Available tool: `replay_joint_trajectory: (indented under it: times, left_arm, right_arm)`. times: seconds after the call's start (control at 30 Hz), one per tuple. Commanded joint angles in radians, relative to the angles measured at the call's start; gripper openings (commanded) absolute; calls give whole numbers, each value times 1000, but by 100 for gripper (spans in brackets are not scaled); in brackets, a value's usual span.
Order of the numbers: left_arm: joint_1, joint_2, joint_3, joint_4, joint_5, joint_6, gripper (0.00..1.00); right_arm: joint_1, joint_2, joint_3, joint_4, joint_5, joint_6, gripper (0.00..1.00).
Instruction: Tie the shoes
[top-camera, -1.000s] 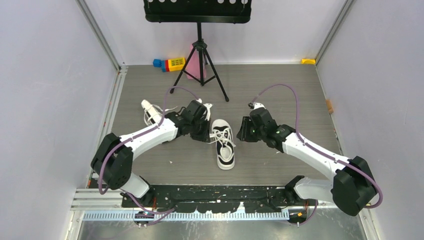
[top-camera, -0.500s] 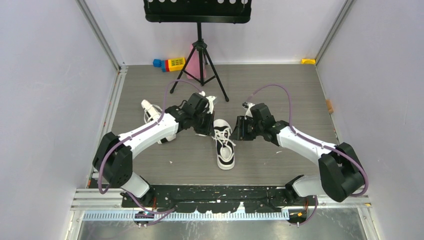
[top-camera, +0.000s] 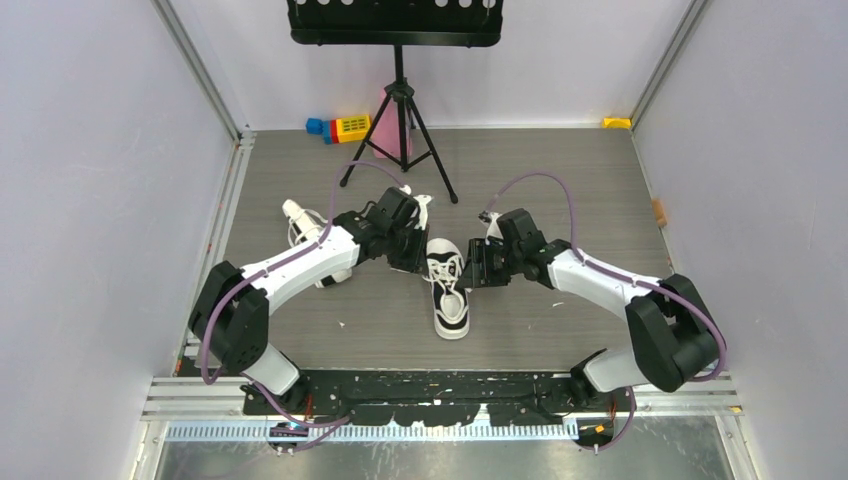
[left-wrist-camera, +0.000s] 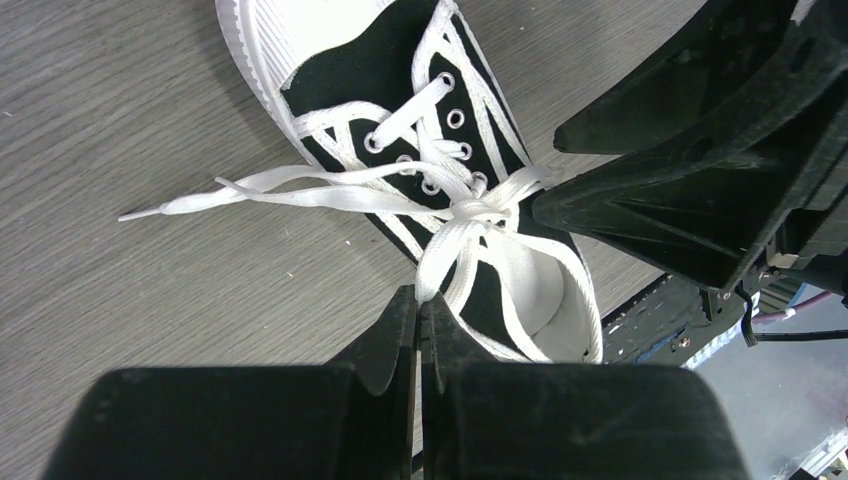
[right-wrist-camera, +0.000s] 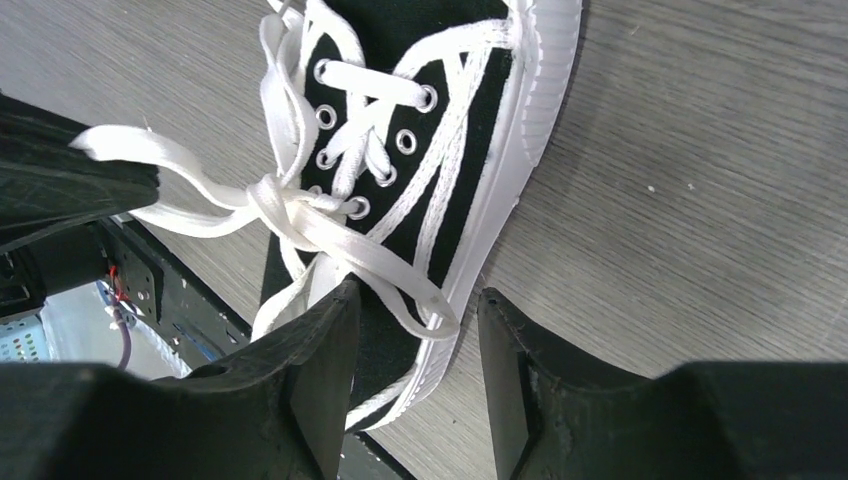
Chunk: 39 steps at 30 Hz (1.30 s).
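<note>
Both arms reach forward and bend inward, wrists facing each other. The left arm runs low from its base. The left gripper points down, its fingers pressed together with a lace pinched at the tips. The right arm mirrors it with the elbow out. The right gripper points down, its fingers spread apart.

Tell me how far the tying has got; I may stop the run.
Done: the middle shoe has a first knot at its top eyelets. In hand: left gripper pinches one loop; right gripper stands open around the other loop. Left: pulling the bow tight, then the second shoe, which looks untied.
</note>
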Motion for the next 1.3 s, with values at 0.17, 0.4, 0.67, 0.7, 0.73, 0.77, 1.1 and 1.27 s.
replay_joint_trajectory:
  times: [0.17,0.4,0.67,0.7,0.73,0.77,1.1,1.27]
  left_arm:
    - [2,14,-10,1,5,21,0]
    - [2,37,-34,-4,8,26,0]
    - [-2,66,-58,-51,-44,38,0]
    - [-3,69,-64,-50,-48,40,0]
    - [-6,72,-68,-49,-50,40,0]
    - [-9,75,-75,-47,-51,40,0]
    - [-13,39,-70,-2,-30,28,0]
    - [-13,41,-39,-1,-20,22,0]
  right_arm:
    - [-1,61,54,16,-61,-11,33]
    - [0,19,51,2,-64,11,0]
    - [0,-4,83,-151,66,-21,0]
    - [1,0,83,-155,68,-23,0]
    - [1,2,80,-157,72,-23,0]
    - [2,4,80,-158,77,-22,0]
    - [4,-9,112,-151,46,-17,13]
    - [4,-11,131,-161,36,-21,0]
